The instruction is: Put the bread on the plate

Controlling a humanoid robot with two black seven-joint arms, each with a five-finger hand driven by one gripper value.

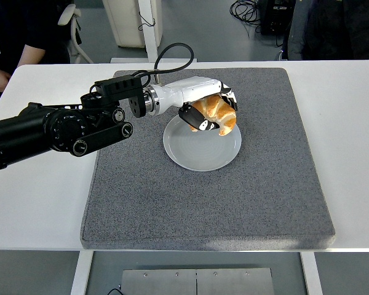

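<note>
A grey foam mat point(203, 203) covered most of the white table point(37, 203), its far edge close to the table's far edge. Beyond the far left corner stood a person in dark clothes point(18, 34). Black cables point(246, 9) lay on the floor past the far edge.

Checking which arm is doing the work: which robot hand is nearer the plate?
Left. The left robot hand holds the croissant over the plate's far rim; the right is out of view.
</note>
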